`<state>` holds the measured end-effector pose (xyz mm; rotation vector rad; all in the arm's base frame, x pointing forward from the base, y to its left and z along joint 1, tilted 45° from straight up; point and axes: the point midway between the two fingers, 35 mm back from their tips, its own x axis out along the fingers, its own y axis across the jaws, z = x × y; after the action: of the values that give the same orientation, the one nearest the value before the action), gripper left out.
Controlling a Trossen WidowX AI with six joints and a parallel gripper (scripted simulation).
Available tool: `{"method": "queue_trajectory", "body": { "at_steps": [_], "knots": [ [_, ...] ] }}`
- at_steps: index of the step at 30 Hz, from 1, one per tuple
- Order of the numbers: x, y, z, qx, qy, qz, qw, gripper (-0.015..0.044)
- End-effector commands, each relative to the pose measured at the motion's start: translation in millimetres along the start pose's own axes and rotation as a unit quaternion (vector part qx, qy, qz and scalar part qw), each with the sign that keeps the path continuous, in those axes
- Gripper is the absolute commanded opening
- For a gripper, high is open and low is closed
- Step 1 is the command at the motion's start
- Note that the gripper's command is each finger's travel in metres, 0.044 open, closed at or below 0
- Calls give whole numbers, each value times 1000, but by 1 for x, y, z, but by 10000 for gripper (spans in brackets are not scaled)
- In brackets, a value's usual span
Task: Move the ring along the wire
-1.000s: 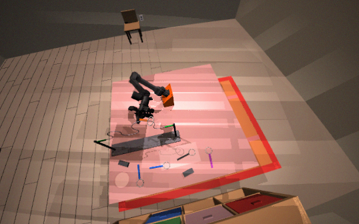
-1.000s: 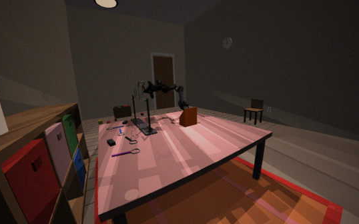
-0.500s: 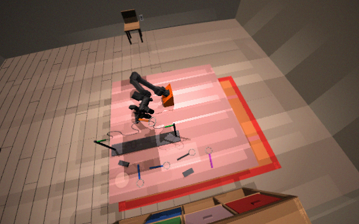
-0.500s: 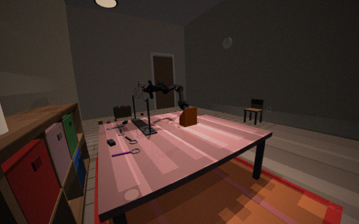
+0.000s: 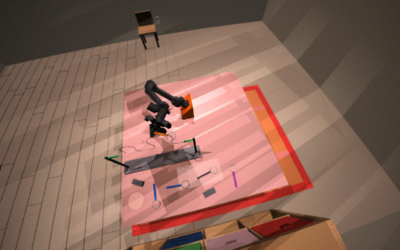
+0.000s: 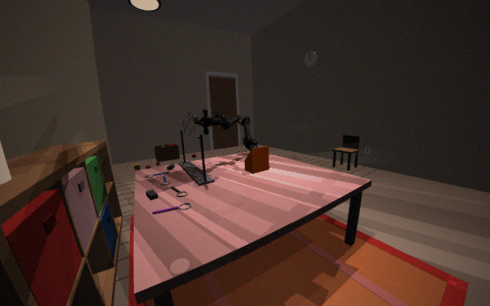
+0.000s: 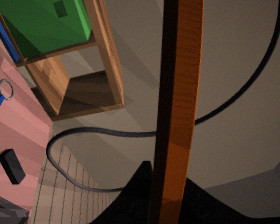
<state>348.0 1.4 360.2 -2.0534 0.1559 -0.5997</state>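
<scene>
My gripper (image 5: 159, 131) (image 6: 198, 121) (image 7: 153, 168) is shut on the orange handle (image 5: 160, 133) (image 7: 180, 76) and holds it high above the table. In the wrist view the handle runs straight up out of the frame, so the ring is hidden there. The thin grey wire (image 5: 142, 148) (image 7: 91, 132) loops between two black posts on a dark baseplate (image 5: 164, 159) (image 6: 194, 172). Its curves pass close behind the handle; I cannot tell whether they touch. Green wire ends sit by the left post (image 5: 113, 156) and the right post (image 5: 189, 140). The gripper is over the wire's middle stretch, nearer the right post.
Spare rings with blue (image 5: 154, 191), black (image 5: 204, 174) and purple (image 5: 235, 179) (image 6: 167, 209) handles and small black blocks (image 5: 137, 182) lie in front of the baseplate. An orange block (image 5: 186, 108) (image 6: 257, 159) stands by the arm's base. A shelf with coloured bins (image 6: 46, 228) (image 7: 44, 10) stands beside the table.
</scene>
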Motion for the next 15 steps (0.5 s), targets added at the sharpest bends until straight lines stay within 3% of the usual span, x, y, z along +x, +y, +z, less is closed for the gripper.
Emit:
{"method": "queue_trajectory", "body": {
  "at_steps": [1,15],
  "knots": [
    [0,-3,1,-20,-4,-13,1000,-150],
    [1,-10,1,-101,-14,-57,993,-150]
  ]
}}
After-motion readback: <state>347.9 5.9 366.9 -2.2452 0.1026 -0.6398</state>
